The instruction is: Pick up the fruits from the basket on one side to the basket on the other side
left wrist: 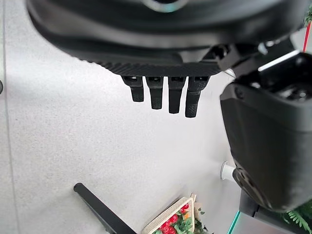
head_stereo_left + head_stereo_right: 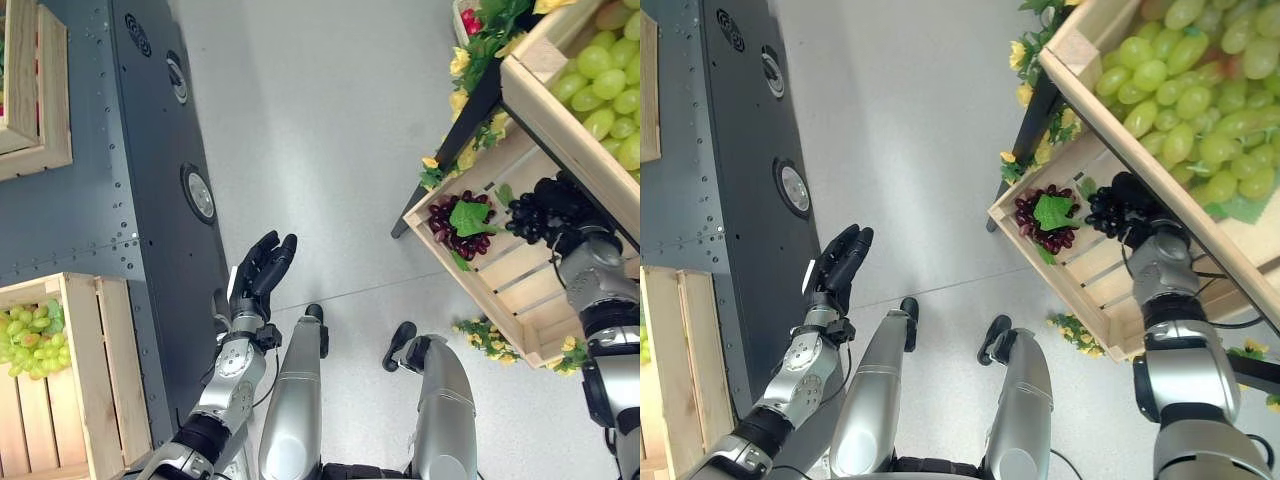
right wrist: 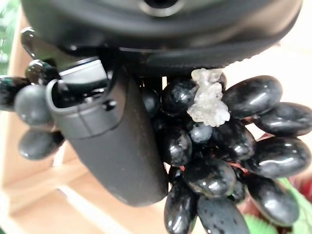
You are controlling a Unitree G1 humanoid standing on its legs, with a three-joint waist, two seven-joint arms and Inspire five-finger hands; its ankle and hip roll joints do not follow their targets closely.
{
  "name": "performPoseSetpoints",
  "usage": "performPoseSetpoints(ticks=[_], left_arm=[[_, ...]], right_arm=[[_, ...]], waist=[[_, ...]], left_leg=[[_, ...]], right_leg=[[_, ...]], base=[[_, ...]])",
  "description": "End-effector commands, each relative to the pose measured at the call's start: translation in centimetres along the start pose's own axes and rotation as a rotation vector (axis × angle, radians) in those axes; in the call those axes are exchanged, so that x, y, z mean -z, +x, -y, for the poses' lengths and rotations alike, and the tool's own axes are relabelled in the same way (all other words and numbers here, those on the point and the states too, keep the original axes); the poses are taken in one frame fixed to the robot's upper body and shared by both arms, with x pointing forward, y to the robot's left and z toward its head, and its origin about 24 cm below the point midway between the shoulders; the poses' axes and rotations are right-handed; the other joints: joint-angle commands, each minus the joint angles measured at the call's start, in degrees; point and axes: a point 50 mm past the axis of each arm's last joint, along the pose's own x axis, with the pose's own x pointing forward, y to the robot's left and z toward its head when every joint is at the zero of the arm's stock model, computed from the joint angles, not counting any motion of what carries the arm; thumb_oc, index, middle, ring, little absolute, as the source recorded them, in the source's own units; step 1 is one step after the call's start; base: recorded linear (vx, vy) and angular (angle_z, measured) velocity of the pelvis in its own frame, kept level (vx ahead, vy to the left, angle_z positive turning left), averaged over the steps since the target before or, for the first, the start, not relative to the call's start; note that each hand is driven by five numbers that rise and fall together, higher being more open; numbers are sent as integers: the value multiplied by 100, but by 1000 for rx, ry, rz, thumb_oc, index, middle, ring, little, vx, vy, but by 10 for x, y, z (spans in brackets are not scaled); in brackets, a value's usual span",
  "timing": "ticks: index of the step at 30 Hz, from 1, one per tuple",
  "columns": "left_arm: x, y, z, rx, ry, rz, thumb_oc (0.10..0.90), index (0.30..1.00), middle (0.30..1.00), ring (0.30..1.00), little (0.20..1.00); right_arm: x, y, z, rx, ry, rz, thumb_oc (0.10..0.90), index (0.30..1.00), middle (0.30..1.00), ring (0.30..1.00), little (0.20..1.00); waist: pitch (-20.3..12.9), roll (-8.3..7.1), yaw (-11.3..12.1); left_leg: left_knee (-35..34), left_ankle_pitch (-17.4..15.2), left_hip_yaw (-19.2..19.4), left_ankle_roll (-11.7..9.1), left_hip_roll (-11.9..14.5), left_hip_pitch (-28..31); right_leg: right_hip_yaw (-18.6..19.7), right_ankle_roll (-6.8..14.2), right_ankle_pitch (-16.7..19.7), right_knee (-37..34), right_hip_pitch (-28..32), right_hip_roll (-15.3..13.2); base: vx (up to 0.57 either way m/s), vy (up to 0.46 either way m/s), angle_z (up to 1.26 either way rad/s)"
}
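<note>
Right hand (image 3: 112, 146) curled round black grapes (image 3: 219, 146)

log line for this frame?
right hand: shut on black grapes, in lower crate | left hand: open, idle | red grapes: in crate

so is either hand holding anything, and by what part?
Right hand grips the black grape bunch at its top, thumb against its side. Left hand is open and empty.

No readable text, labels, numbers or signs on anything in view.
</note>
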Motion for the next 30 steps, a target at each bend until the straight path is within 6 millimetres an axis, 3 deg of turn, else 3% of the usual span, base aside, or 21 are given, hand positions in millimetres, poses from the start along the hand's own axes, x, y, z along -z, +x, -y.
performPoseSetpoints(ticks=[1,4,5,6,9,12,30], left_arm=[[-41,2,17,107,-26,215,800,900,900,900,900],[-43,3,16,115,-14,217,800,900,900,900,900],[-43,3,16,116,-14,217,800,900,900,900,900],[-43,3,16,117,-13,217,800,900,900,900,900],[-43,2,20,126,-13,217,800,900,900,900,900],[-42,1,21,131,-15,219,800,900,900,900,900],[-42,2,25,131,-50,219,800,900,900,900,900]], right_arm=[[-67,5,42,151,-93,179,400,300,300,300,300],[-62,6,53,218,-160,127,419,328,328,328,328],[-61,6,54,223,-164,124,554,531,531,531,531],[-59,7,56,245,-199,105,800,900,900,900,900],[-49,7,61,287,-380,56,800,900,900,900,900],[-47,7,61,273,-434,34,800,900,900,900,900],[-18,7,58,166,-445,-87,800,900,900,900,900]], waist=[[-76,-20,105],[-76,-35,139],[-76,-35,139],[-76,-31,139],[-76,-23,131],[-76,-5,123],[-76,106,107]], left_leg=[[192,-645,563,515,-214,243],[203,-650,535,523,-213,190],[208,-652,533,524,-212,185],[237,-661,532,531,-203,154],[231,-664,541,537,-191,111],[185,-657,564,547,-179,133],[87,-693,682,541,-154,423]], right_leg=[[70,-226,68,11,337,295],[28,-211,98,3,307,297],[26,-210,98,7,303,295],[22,-206,105,20,272,288],[27,-179,141,9,215,299],[31,-172,141,-13,216,296],[46,-172,21,29,378,192]], base=[[-18,-29,11],[-13,-20,8],[0,0,0],[-21,1,3],[-16,3,7],[0,7,4],[0,0,0]])
